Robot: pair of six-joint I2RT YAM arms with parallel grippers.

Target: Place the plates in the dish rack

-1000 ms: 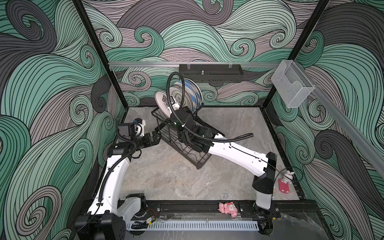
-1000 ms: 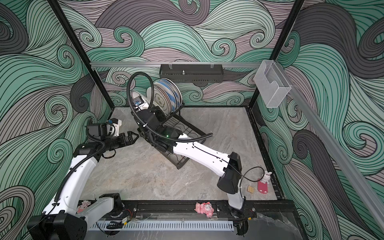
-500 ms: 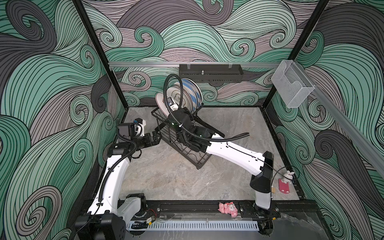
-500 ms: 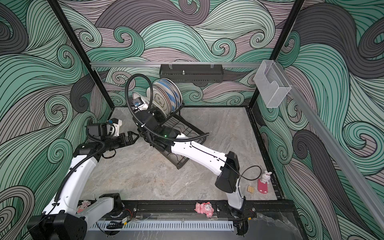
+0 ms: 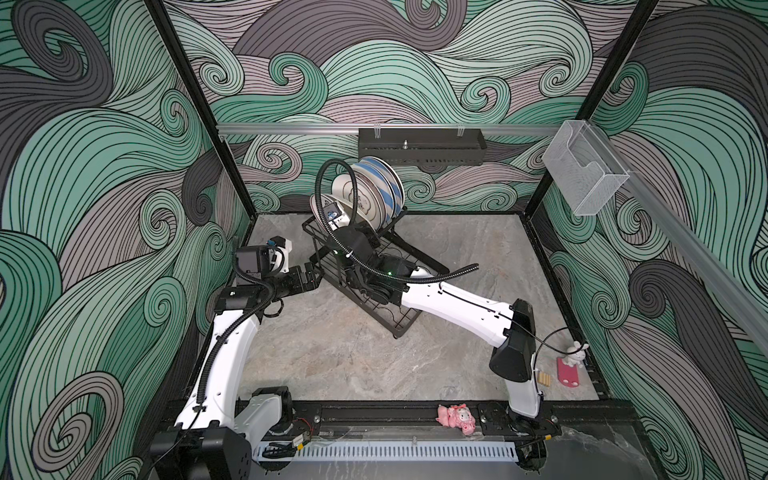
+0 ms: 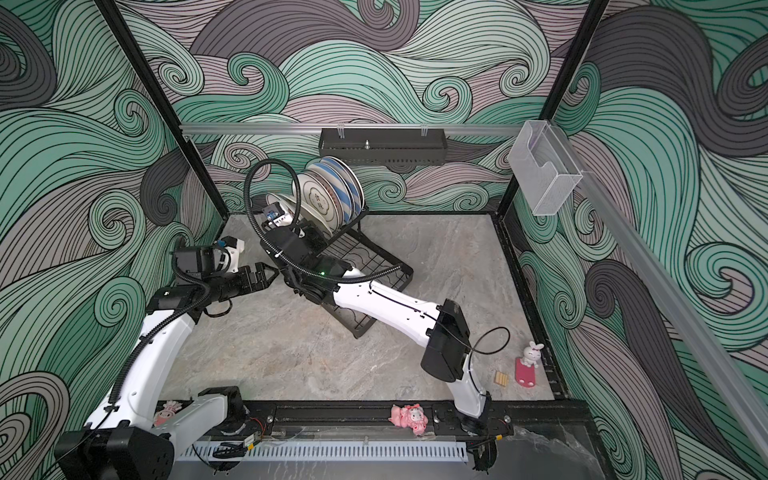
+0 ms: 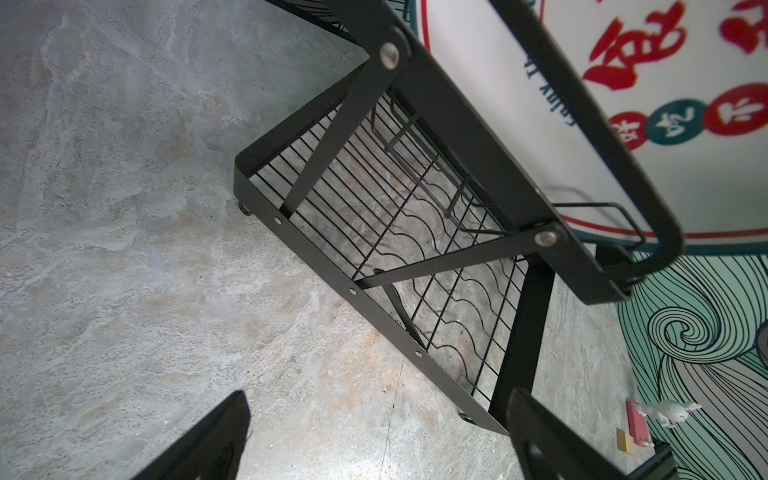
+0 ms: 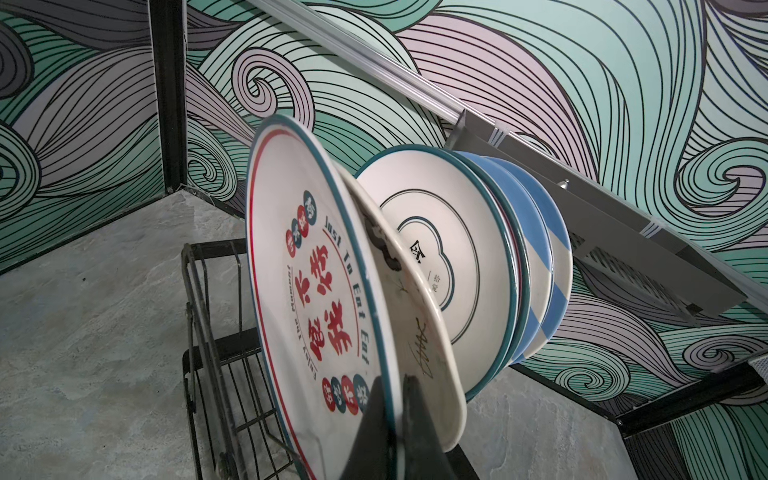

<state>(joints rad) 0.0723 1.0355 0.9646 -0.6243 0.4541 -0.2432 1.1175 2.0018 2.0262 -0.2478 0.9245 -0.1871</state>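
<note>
The black wire dish rack [image 5: 409, 320] [image 6: 376, 274] stands at the back left, with several plates [image 5: 384, 189] upright in its raised basket. In the right wrist view they read as a blue-striped plate [image 8: 540, 257], a green-rimmed white plate [image 8: 457, 249] and a cream doodled plate [image 8: 419, 332]. My right gripper [image 8: 392, 382] is shut on the rim of the red-lettered plate [image 8: 307, 282] [image 7: 519, 124], held upright at the row's near end, its lower part inside the basket. My left gripper [image 7: 378, 399] [image 5: 309, 276] hangs open and empty beside the rack's frame [image 7: 316, 257].
A black perforated wall tray [image 5: 419, 145] hangs on the back rail and a clear plastic box [image 5: 582, 174] on the right rail. A pink toy [image 5: 455, 417] lies on the front rail. A red stand with a rabbit [image 5: 569, 370] and a small wooden block [image 5: 544, 379] sit front right.
The right arm has reached a little farther toward the rack's far left end with the red-lettered plate. The left arm has not moved.
</note>
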